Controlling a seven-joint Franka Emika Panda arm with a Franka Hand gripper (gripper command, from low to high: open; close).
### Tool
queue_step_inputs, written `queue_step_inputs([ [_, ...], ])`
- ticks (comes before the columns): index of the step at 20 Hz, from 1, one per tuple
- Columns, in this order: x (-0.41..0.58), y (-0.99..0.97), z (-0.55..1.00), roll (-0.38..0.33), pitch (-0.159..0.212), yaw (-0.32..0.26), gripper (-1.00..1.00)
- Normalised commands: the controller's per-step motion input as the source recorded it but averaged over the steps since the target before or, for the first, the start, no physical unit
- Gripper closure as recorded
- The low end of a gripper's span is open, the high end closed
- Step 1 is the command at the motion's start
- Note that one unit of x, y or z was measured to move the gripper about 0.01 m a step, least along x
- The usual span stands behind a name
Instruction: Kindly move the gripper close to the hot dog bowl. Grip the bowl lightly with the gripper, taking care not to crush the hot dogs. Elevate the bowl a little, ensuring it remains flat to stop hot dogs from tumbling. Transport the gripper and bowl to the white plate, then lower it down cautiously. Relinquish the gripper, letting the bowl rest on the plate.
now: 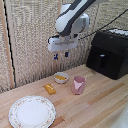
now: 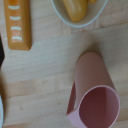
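hand [image 1: 60, 55] hanging above the table [image 1: 100, 100], fingers wide open — gripping nothing | hot dog bowl [image 1: 61, 77] sitting mid-table near back edge, beside pink cup [image 1: 78, 84] | white plate [image 1: 32, 111] lying at front edge

pink cup [image 1: 78, 85] just beside bowl [image 1: 61, 77]

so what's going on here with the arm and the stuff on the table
A robot arm's tool hangs in the air above the hot dog bowl, holding nothing. The bowl sits on the wooden table beside a pink cup, apart from the white plate, which is bare. Nothing has been gripped yet.
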Motion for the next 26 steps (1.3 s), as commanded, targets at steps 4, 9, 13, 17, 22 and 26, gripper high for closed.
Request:
queue_step_inputs([
  [4, 0.331, -0.61, -0.15, 0.064, 0.181, 0.021, -1.0],
  [9, 0.431, -0.5, -0.19, 0.048, 0.13, 0.072, -1.0],
  [13, 0.427, -0.36, -0.21, 0.006, 0.047, 0.103, -1.0],
  [17, 0.396, -0.26, -0.23, 0.0, 0.03, 0.08, -1.0],
  [22, 0.231, -0.15, -0.25, -0.007, 0.068, 0.009, -1.0],
  [26, 0.156, -0.05, -0.27, -0.046, 0.09, 0.0, -1.0],
])
